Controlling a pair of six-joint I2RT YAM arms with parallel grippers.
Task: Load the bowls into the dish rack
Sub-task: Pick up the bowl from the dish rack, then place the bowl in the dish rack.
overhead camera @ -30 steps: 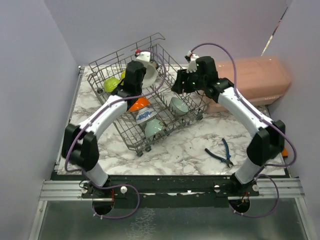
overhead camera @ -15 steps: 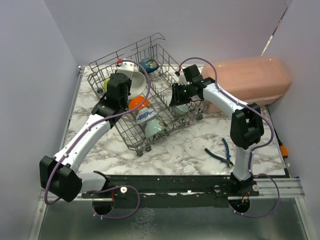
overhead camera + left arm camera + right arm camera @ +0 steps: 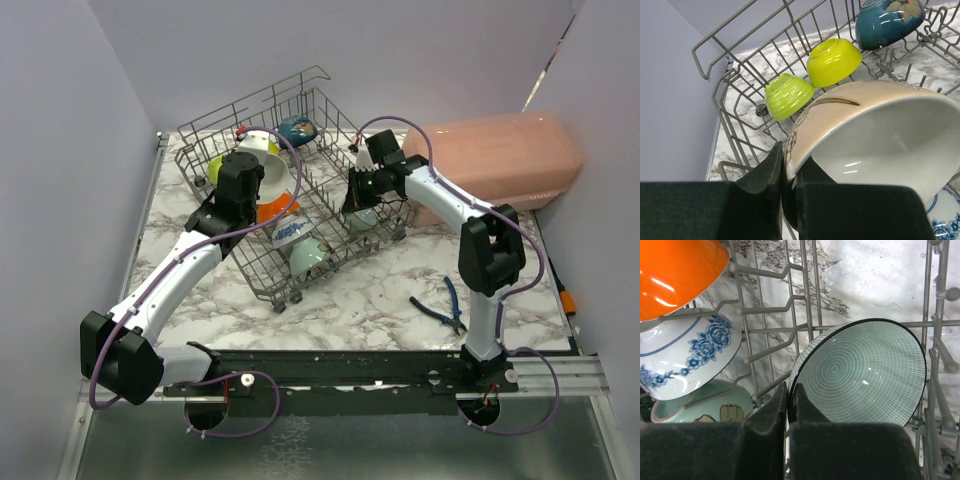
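Note:
The grey wire dish rack (image 3: pixel 215 125) stands tilted on the marble table. My left gripper (image 3: pixel 790 165) is shut on the rim of a beige bowl (image 3: pixel 875 135), held over the rack's left part (image 3: pixel 265 158). Behind it lie two lime-yellow bowls (image 3: pixel 832 60) (image 3: pixel 787 95) and a dark blue bowl (image 3: pixel 887 20). My right gripper (image 3: pixel 790 392) is shut on the rim of a pale teal patterned bowl (image 3: pixel 865 375) standing on edge between the tines. To its left sit an orange bowl (image 3: pixel 675 270), a blue-patterned white bowl (image 3: pixel 690 357) and a pale teal bowl (image 3: pixel 705 405).
A pink lidded box (image 3: pixel 510 150) stands right of the rack, close to my right arm. Blue-handled pliers (image 3: pixel 445 305) lie on the marble top near the right front. Lilac walls close in on the left, back and right.
My right gripper dropped into the rack and shut on the teal patterned bowl's rim. The left arm swung left and toward the front with the beige bowl still in its grip.

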